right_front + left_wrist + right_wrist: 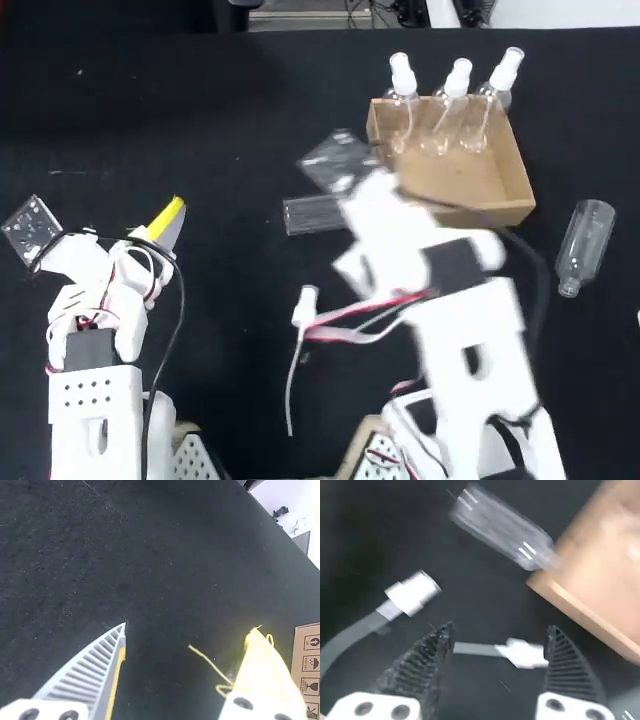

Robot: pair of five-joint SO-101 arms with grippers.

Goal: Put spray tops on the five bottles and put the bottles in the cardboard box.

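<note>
Three bottles with spray tops (455, 105) stand in the cardboard box (480, 185) at the back right. A bare bottle (312, 214) lies just left of the box, seen closer as the bottle (500, 527) beside the box corner (600, 580). Another bare bottle (585, 245) lies right of the box. My right gripper (499, 629) is open above the table, with a loose spray top (522, 652) lying between its fingers. A second spray top (412, 592) with its tube lies beside it. My left gripper (187, 640) is open over bare black table at the left (160, 235).
The right arm (430, 270) covers the table's middle, and its cables trail toward the front. A spray top with a long tube (303, 310) lies left of it. A printed carton (307, 665) edges the left wrist view. Black cloth covers the table.
</note>
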